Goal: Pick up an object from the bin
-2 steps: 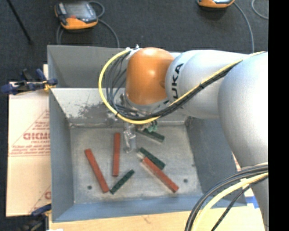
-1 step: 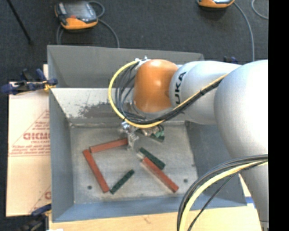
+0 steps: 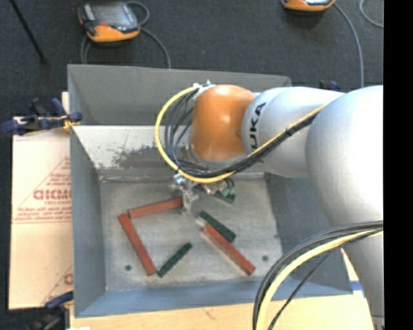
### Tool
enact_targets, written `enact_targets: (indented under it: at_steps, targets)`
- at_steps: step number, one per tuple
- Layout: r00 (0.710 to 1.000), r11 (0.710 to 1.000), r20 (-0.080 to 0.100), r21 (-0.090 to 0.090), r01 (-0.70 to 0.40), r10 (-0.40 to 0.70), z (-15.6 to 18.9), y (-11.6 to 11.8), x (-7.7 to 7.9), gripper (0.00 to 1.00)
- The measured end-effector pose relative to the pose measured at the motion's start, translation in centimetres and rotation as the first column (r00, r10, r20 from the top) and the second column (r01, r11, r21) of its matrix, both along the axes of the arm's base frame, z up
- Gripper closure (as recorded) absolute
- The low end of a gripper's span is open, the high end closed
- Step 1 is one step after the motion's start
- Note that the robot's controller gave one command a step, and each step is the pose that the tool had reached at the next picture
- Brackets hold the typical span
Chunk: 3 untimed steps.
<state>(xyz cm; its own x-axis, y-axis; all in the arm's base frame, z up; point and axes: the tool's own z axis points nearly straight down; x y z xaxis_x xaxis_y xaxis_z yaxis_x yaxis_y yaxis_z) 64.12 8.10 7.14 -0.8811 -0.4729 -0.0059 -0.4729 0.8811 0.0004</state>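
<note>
Grey bin floor: three red-brown bars, two dark green bars.

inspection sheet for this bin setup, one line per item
surface: grey metal bin, back wall scuffed
job's things: back red bar, left red bar, right red bar, front green bar, right green bar, all flat
clutter: small green piece under wrist, kind unclear
grippers: gripper at back red bar's right end
cables: yellow and black cables looped round orange wrist cover
surroundings: orange-and-black device behind bin, another at top edge
</note>
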Motion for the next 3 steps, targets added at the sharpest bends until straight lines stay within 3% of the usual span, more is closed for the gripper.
enact_targets:
  at_steps: [1,2,3]
  targets:
    - [1.0,1.0,-0.007,-0.003,0.0,0.0,5.1,-0.3,-0.1,1.0]
    - [0.999,0.999,-0.001,0.0,0.054,-0.054,9.9,-2.0,0.4,1.0]
    - [1.0,1.0,-0.007,-0.001,-0.009,0.009,-0.2,1.6,0.6,0.0]
